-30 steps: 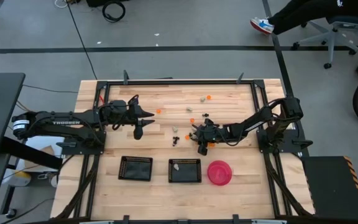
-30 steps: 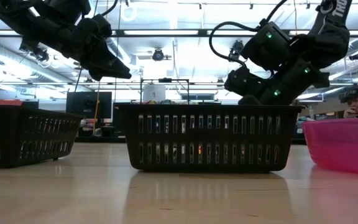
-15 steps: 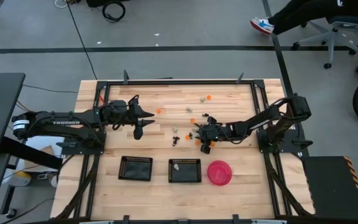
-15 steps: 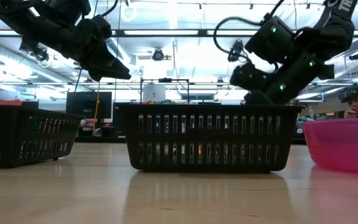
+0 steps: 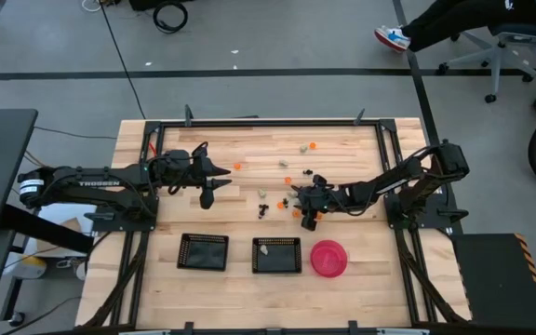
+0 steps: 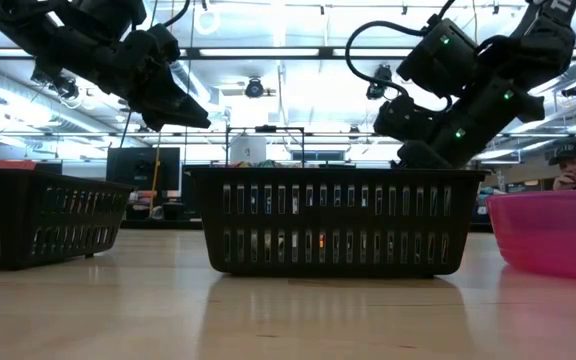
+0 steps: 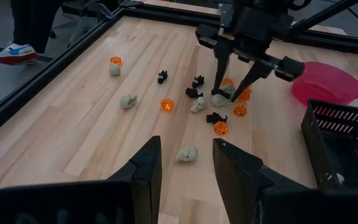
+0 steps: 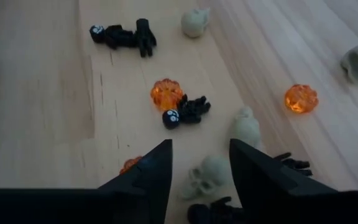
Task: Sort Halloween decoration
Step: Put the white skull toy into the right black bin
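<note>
The Halloween decoration (image 5: 291, 186) is seen scattered as tiny orange, black and pale trinkets over the middle and far part of the worktop (image 5: 221, 140), with the densest cluster just right of centre. In that cluster a pale skull (image 8: 207, 175) is framed between the fingers of the right gripper (image 5: 307, 214), with an orange pumpkin (image 8: 167, 93) and a small black figure (image 8: 187, 111) lying touching each other just beyond it. The right gripper is held low over the cluster with its fingers spread apart on either side of the skull, nothing being clamped. A single pale skull (image 7: 187, 154) is found apart from the cluster, just ahead of the left gripper (image 5: 208, 191), which is poised above the worktop at about nine o'clock from the cluster, its fingers parted and empty. Along the near edge, at about six o'clock from the cluster, two black mesh trays (image 5: 203, 251) are set side by side, the right one holding a pale piece (image 5: 264, 247), and a round pink bowl (image 5: 329, 258) is placed just to their right.
</note>
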Action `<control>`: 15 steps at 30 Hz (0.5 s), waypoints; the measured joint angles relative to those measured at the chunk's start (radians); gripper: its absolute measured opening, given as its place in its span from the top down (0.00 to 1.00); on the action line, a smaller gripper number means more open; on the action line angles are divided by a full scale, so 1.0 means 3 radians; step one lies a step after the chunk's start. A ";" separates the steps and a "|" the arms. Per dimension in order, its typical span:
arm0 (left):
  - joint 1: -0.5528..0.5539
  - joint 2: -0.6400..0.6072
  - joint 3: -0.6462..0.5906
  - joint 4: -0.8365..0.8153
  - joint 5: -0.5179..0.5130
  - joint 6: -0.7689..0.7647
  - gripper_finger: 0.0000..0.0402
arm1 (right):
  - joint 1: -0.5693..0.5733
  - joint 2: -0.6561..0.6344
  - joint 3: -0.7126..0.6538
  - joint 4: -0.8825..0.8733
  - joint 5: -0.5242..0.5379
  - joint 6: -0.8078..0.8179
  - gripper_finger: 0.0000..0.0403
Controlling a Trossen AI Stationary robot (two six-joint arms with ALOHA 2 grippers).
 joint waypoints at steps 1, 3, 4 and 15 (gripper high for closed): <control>0.0000 0.0000 0.0000 0.0001 0.0000 0.0000 0.71 | 0.0001 0.0000 0.0001 0.0001 0.0020 0.0003 0.57; 0.0000 0.0000 0.0000 0.0000 0.0000 0.0000 0.71 | 0.0003 0.0002 0.0018 -0.0032 0.0080 0.0049 0.52; 0.0000 0.0000 0.0000 0.0001 0.0000 0.0001 0.71 | 0.0004 0.0008 0.0050 -0.0088 0.0116 0.0096 0.50; 0.0000 -0.0001 0.0000 0.0009 0.0000 0.0000 0.71 | 0.0103 0.0009 0.0446 -0.0837 0.0325 0.0603 0.41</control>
